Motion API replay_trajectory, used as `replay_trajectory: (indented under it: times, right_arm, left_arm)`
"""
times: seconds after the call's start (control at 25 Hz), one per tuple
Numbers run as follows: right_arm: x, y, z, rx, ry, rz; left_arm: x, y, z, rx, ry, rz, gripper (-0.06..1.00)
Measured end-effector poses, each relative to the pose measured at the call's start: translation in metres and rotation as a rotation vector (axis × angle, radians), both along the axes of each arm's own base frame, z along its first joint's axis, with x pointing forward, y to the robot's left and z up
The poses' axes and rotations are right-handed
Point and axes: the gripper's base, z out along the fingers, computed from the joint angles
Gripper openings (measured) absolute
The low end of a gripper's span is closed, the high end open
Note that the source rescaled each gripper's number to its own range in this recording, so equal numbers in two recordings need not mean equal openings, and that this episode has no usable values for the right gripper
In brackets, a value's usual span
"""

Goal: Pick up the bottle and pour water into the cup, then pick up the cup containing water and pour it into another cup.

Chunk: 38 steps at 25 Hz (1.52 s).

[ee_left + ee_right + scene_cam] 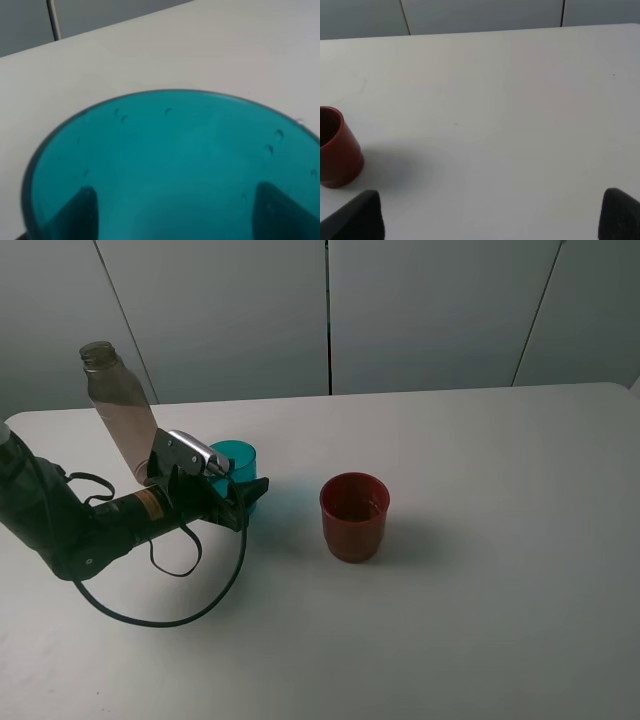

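The teal cup (236, 459) sits left of centre with my left gripper (240, 492) shut on it. In the left wrist view the cup (170, 150) fills the picture, and the dark fingers (80, 212) show through its walls on either side. Whether it rests on the table I cannot tell. The smoky bottle (118, 410) stands uncapped just behind the left arm. The dark red cup (354, 517) stands upright to the right of the teal one, apart from it. My right gripper (492, 215) is open over bare table, with the red cup (335, 150) off to its side.
The white table (480, 590) spreads to the right and front. A black cable (160, 615) loops on the table under the left arm. Grey wall panels stand behind the far edge.
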Motion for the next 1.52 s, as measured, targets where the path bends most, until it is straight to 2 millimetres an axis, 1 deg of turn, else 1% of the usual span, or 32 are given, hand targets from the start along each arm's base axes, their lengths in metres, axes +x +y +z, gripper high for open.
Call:
replay_trajectory:
  times: [0.16,0.2,0.24,0.28,0.32,0.36,0.4,0.48,0.6,0.68,0.72,0.8,0.92,1.0,1.04,1.12,1.16,1.24,1.32,1.4,1.44,1.52]
  right_arm:
    - [0.0,0.0,0.0,0.005,0.0,-0.003]
    - [0.0,0.0,0.0,0.005,0.0,-0.003]
    - [0.0,0.0,0.0,0.005,0.0,-0.003]
    - [0.0,0.0,0.0,0.005,0.0,-0.003]
    - [0.0,0.0,0.0,0.005,0.0,-0.003]
    - [0.0,0.0,0.0,0.005,0.0,-0.003]
    - [0.0,0.0,0.0,0.005,0.0,-0.003]
    - [0.0,0.0,0.0,0.005,0.0,-0.003]
    - [0.0,0.0,0.0,0.005,0.0,-0.003]
    - [0.0,0.0,0.0,0.005,0.0,-0.003]
    - [0.0,0.0,0.0,0.005,0.0,-0.003]
    - [0.0,0.0,0.0,0.005,0.0,-0.003]
    - [0.0,0.0,0.0,0.005,0.0,-0.003]
    - [0.0,0.0,0.0,0.0,0.0,0.0]
    - [0.0,0.0,0.0,0.005,0.0,-0.003]
    - [0.0,0.0,0.0,0.005,0.0,-0.003]
    - [0.0,0.0,0.0,0.005,0.0,-0.003]
    - [0.0,0.0,0.0,0.005,0.0,-0.003]
    - [0.0,0.0,0.0,0.005,0.0,-0.003]
    - [0.0,0.0,0.0,0.005,0.0,-0.003]
    - [0.0,0.0,0.0,0.005,0.0,-0.003]
    - [0.0,0.0,0.0,0.005,0.0,-0.003]
  left_arm:
    - [0.0,0.0,0.0,0.0,0.0,0.0,0.01]
    - [0.0,0.0,0.0,0.0,0.0,0.0,0.05]
    - [0.0,0.0,0.0,0.002,0.002,0.0,0.41]
    - [0.0,0.0,0.0,0.007,0.005,0.0,0.7]
    - [0.001,0.0,0.002,0.01,0.004,0.002,0.86]
    - [0.002,0.0,0.006,0.009,-0.004,0.003,0.92]
    - [0.003,0.0,0.011,0.005,-0.019,0.004,0.96]
    - [0.005,-0.001,0.025,-0.007,-0.058,0.005,0.97]
    - [0.009,-0.002,0.053,-0.052,-0.12,0.016,0.96]
    - [0.01,-0.001,0.079,-0.073,-0.154,0.036,0.96]
    - [0.011,0.001,0.089,-0.069,-0.153,0.057,0.96]
    - [0.01,0.003,0.116,-0.055,-0.155,0.106,0.96]
    - [0.002,0.009,0.157,-0.037,-0.161,0.166,0.98]
    - [-0.008,0.015,0.185,-0.03,-0.179,0.192,0.98]
    - [-0.013,0.018,0.195,-0.025,-0.17,0.213,0.98]
    - [-0.027,0.028,0.222,-0.044,-0.16,0.27,0.98]
    - [-0.034,0.033,0.23,-0.057,-0.128,0.308,0.98]
    - [-0.053,0.05,0.253,-0.091,-0.093,0.386,0.98]
    - [-0.073,0.067,0.267,-0.102,-0.026,0.457,0.98]
    - [-0.1,0.086,0.283,-0.1,-0.001,0.515,0.99]
    - [-0.113,0.094,0.288,-0.093,0.019,0.541,0.99]
    - [-0.145,0.112,0.301,-0.085,0.004,0.608,0.99]
